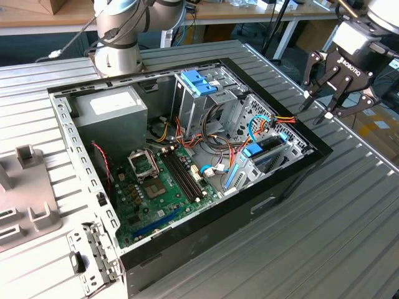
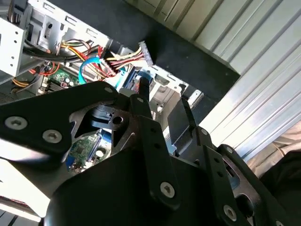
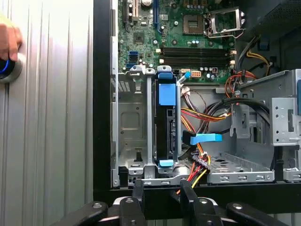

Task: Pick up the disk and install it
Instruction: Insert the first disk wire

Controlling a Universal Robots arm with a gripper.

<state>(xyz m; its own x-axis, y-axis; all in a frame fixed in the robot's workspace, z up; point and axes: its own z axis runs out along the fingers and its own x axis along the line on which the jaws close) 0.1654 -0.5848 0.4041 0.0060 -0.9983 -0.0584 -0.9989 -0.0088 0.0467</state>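
The disk (image 3: 164, 123) is a dark flat drive with blue plastic rails, standing on edge in a slot of the metal bay at the case's front corner. In the exterior view the disk (image 1: 260, 154) sits low at the case's right side. My gripper (image 1: 321, 111) hangs open above and outside the case's right rim, with nothing between its black fingers. In the first wrist view the gripper (image 3: 161, 188) lines up over the black rim straight before the disk's end. In the second wrist view the gripper (image 2: 164, 106) is apart from the bay below.
The open computer case (image 1: 293, 168) lies on a ribbed metal table (image 1: 324, 243). Inside are a grey power-supply box (image 1: 112, 109), a light-blue bracket (image 1: 198, 81) on the drive cage, the motherboard (image 1: 162, 187) and loose cables (image 3: 202, 113). A hand (image 3: 7, 40) rests on a round knob.
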